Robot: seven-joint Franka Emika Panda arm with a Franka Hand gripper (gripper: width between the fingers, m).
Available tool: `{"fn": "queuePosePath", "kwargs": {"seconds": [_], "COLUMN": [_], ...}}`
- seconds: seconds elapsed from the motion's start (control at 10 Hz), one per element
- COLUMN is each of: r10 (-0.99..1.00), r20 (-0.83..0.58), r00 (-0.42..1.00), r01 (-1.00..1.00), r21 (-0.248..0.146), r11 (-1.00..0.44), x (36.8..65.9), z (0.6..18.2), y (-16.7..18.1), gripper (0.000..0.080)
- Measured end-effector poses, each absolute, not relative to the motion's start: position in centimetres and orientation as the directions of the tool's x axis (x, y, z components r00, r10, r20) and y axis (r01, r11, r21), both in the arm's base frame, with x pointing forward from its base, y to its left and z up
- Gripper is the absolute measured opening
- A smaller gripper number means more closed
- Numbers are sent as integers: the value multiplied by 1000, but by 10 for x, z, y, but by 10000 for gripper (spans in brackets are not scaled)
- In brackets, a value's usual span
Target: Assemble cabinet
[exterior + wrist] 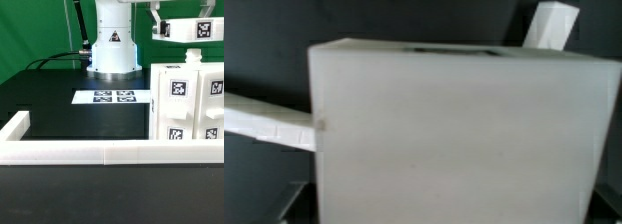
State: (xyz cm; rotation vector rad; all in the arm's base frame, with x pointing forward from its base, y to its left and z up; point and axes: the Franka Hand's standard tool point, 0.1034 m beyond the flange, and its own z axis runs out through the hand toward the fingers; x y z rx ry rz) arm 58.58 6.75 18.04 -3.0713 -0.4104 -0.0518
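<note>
At the exterior view's right, the cabinet [186,105] is standing upright on the black table [50,110]. It is just behind the rail [90,152], which is running along the near edge and turning back at the exterior view's left. The rail is hiding the cabinet's foot. The marker board [115,97] is lying flat near the cabinet, in front of the arm's base [110,45]. A cable [62,56] is trailing from that base.

The cabinet's tagged face is pointing towards the exterior camera. The picture's edge is cutting off its far side, so I cannot tell whether height or width is the longer.

The gripper [190,56] is hanging right over the cabinet's top. Its jaws are standing wide, clamping a separate white block.

Only the wrist view is showing a plain, untagged face of the held block, filling most of the picture. A white bar [267,120] is sticking out past one side and a second bar [551,24] beyond a corner; what they are is unclear. Board and base are showing in the exterior view alone.
</note>
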Motion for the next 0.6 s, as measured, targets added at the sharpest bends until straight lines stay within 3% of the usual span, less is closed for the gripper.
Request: {"fn": "queuePosePath", "kwargs": {"seconds": [0.3,0.6], "r10": [266,272], "r20": [26,26], "r00": [964,962], "r01": [267,273], "r21": [-41,-41], "r11": [-963,-961], "x": [589,589], "z": [169,167], "y": [73,77], "gripper": [564,564]}}
